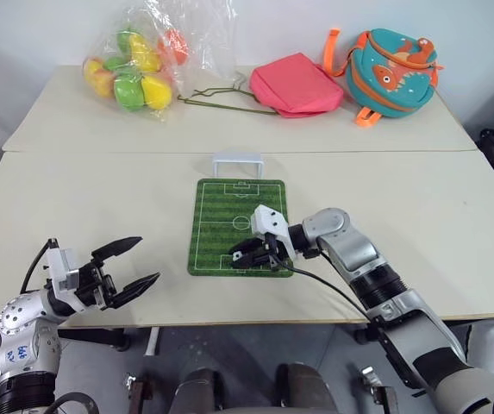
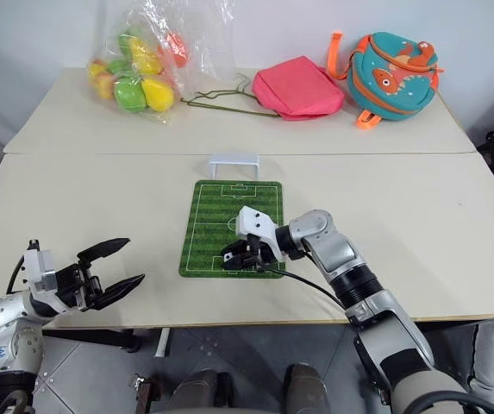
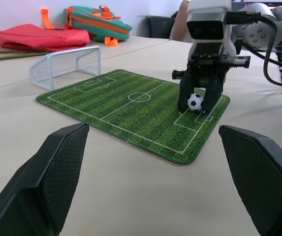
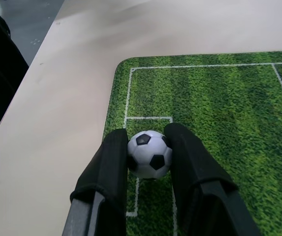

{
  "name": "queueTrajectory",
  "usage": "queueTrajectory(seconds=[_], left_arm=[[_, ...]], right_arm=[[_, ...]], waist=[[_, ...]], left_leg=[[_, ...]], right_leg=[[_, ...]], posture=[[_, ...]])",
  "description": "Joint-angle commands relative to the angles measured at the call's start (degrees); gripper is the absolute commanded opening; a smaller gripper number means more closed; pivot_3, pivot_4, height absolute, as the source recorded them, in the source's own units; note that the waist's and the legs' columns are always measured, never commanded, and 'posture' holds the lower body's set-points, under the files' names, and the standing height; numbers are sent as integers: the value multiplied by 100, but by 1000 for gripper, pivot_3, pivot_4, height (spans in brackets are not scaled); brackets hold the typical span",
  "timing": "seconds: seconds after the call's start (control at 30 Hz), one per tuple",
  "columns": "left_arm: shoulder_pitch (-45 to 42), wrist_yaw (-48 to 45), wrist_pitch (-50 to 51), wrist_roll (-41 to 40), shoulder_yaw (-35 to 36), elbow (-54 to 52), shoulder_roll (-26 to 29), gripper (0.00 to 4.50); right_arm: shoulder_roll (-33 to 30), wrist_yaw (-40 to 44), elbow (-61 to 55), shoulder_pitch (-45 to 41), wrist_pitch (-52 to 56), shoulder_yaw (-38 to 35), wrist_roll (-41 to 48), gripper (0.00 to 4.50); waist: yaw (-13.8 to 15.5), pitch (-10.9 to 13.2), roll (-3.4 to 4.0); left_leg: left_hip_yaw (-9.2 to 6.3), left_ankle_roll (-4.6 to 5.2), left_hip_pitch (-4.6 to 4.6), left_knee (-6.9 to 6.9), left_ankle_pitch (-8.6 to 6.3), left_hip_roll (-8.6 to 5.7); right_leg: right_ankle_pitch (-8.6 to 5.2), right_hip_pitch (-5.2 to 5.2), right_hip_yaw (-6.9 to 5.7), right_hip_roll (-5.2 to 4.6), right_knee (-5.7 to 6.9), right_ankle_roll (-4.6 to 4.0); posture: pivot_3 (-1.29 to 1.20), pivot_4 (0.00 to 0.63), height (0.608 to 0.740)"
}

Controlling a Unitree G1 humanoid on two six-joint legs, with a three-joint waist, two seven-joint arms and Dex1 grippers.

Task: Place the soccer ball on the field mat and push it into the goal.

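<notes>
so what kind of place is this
Probably an indoor robot test room: pale tables against a plain wall, set with props like a toy field mat, a bag of toy fruit and a child's backpack.

soccer ball [image 4: 149, 153] low over field mat [image 4: 229, 108]

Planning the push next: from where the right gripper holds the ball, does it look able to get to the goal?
Probably yes. The right gripper holds the soccer ball at the field mat's near end; bare mat lies between it and the goal.
</notes>
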Motion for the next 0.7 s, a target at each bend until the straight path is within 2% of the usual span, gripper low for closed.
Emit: queueTrajectory(seconds=[0.03, 0.17, 0.47, 0.7], left_arm=[[93, -4, 28, -143, 115, -329, 129, 4500], [232, 31, 102, -193, 185, -514, 192, 4500], [527, 169, 145, -187, 306, -748, 239, 4500], [566, 237, 147, -185, 373, -765, 251, 4500]], right_arm=[[133, 3, 121, -116, -162, -51, -24, 863], [164, 37, 209, -108, -203, -94, -16, 863], [163, 64, 155, -67, -254, -156, 22, 3809], [124, 119, -291, -74, -197, -211, 148, 3809]], waist=[[-2, 0, 0], [-37, 0, 0], [-95, 0, 0], [-98, 0, 0]], left_leg=[[0, 0, 0, 0, 0, 0], [-1, 0, 0, 0, 0, 1], [-5, 0, 0, 0, 0, 22], [-4, 0, 0, 0, 0, 26]], right_leg=[[0, 0, 0, 0, 0, 0], [0, 0, 0, 0, 1, 0], [0, 1, 1, 0, 4, 0], [0, 1, 0, 0, 3, 0]], posture=[[0, 150, 740], [0, 150, 740], [0, 150, 740], [0, 150, 740]])
